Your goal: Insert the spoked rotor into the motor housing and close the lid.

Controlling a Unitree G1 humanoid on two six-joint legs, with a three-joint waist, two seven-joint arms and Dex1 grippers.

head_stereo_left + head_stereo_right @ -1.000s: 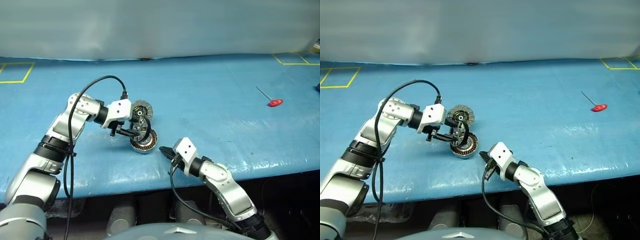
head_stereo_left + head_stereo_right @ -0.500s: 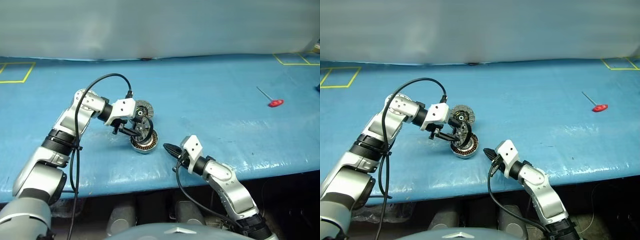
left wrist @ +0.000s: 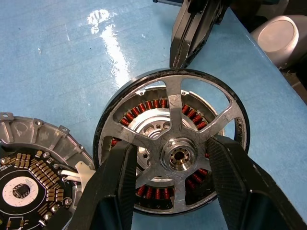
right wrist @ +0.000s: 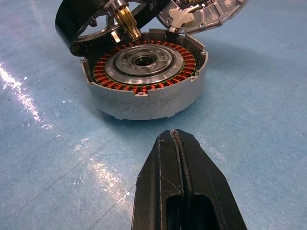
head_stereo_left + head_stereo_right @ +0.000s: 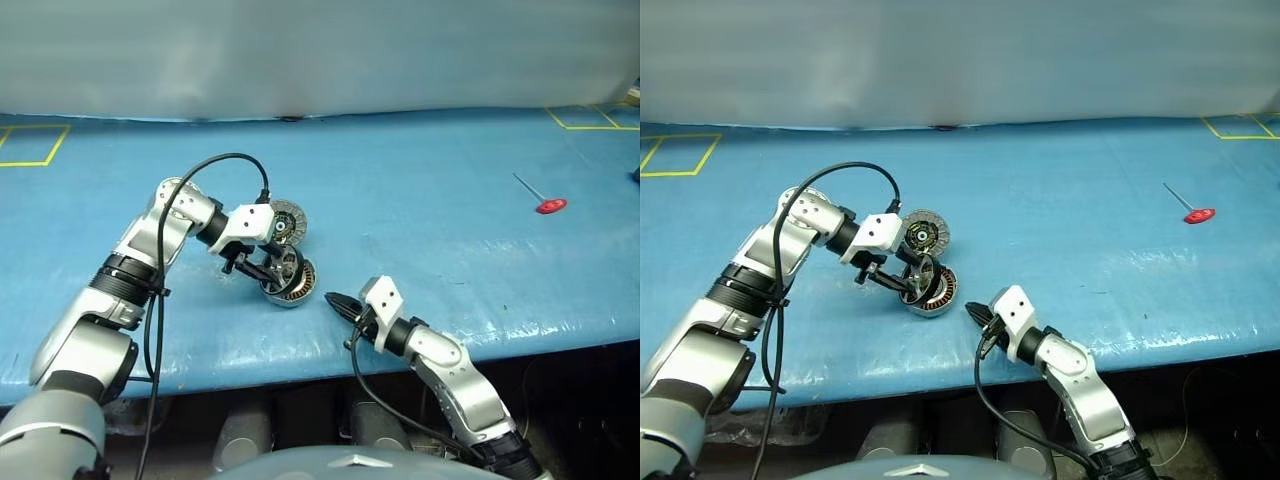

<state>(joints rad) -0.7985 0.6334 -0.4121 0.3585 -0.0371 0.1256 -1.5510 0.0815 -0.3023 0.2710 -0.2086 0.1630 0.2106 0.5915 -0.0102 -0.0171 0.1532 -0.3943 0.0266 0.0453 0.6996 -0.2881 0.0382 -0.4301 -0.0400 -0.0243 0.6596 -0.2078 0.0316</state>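
Note:
My left gripper (image 3: 171,143) is shut on the spoked rotor (image 3: 180,154), its black fingers (image 3: 112,191) pinching the silver wheel on either side of its hub. The rotor (image 5: 286,263) hangs tilted just over the motor housing (image 4: 144,81), one edge down at the cup's rim. The housing (image 5: 291,288) sits open on the blue table, copper windings and silver centre showing. Just beyond it lies the lid (image 5: 289,220), inner face up. My right gripper (image 4: 173,139) is shut and empty, lying low on the table a short way in front of the housing, pointing at it.
A red-handled tool (image 5: 548,206) lies far off to the right. Yellow tape squares (image 5: 30,145) mark the table's far corners. The table's front edge (image 5: 250,360) runs close behind my right gripper (image 5: 337,299). A black cable (image 5: 200,175) loops over my left forearm.
My left wrist has turned, tipping the rotor from nearly upright down toward the housing's mouth. The right gripper has stayed where it was, still shut.

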